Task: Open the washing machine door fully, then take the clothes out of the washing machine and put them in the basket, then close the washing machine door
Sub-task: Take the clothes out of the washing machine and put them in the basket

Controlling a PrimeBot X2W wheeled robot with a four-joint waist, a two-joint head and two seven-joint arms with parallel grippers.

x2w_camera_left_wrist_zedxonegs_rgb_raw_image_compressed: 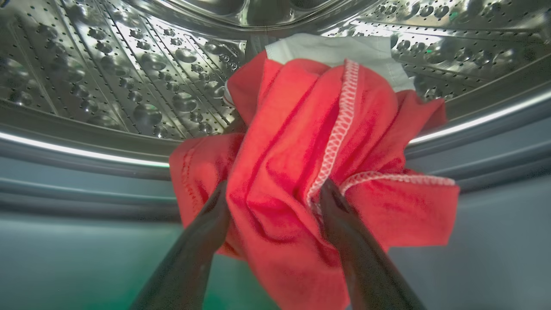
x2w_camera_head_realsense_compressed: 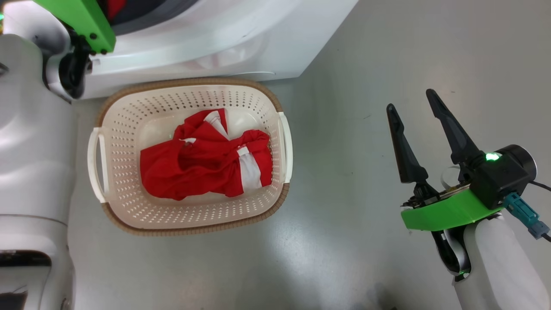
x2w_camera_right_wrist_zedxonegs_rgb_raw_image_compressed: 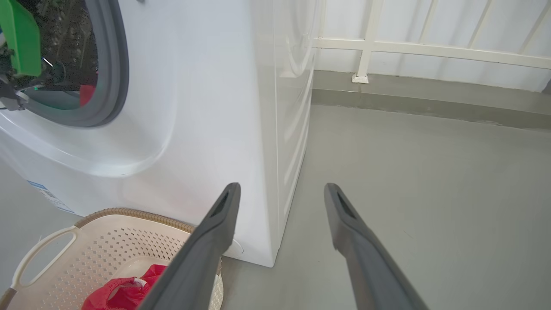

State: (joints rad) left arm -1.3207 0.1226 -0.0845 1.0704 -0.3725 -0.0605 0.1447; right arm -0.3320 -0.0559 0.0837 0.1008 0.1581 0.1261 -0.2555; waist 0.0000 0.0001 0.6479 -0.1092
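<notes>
Grey floor (x2w_camera_head_realsense_compressed: 366, 64) everywhere, white railing (x2w_camera_right_wrist_zedxonegs_rgb_raw_image_compressed: 430, 47) along the back wall.

Washing machine (x2w_camera_right_wrist_zedxonegs_rgb_raw_image_compressed: 193, 107) was at the top left of the head view. Its mouth stood open with the grey gasket (x2w_camera_right_wrist_zedxonegs_rgb_raw_image_compressed: 116, 64) exposed. Small blue label (x2w_camera_right_wrist_zedxonegs_rgb_raw_image_compressed: 47, 196) sat low on its front.

Steel perforated drum (x2w_camera_left_wrist_zedxonegs_rgb_raw_image_compressed: 129, 64) ran across the top of the left wrist view.

Basket (x2w_camera_head_realsense_compressed: 129, 112) sat on the floor just in front of the machine, nearly touching its base, upright, handles at both ends.

Clothes (x2w_camera_head_realsense_compressed: 202, 168) lay crumpled in the bottom of the basket, red with white panels, roughly central. The right wrist view caught one edge of the same pile.

A second red garment (x2w_camera_left_wrist_zedxonegs_rgb_raw_image_compressed: 292, 150) was in the machine, draped from the drum out over the lower lip and gasket. Its white stitched seam faced the camera and a white panel showed at the far end.

Left hand (x2w_camera_left_wrist_zedxonegs_rgb_raw_image_compressed: 274, 185) was inside the machine mouth. Fingers (x2w_camera_left_wrist_zedxonegs_rgb_raw_image_compressed: 202, 241) were spread wide, one on each side of a bunched fold of the red garment, not pinched shut on it.

Right hand (x2w_camera_head_realsense_compressed: 410, 100) was well to the right of the basket, over bare floor. It was wide open, with nothing between the fingers, pointing past the machine's corner.
</notes>
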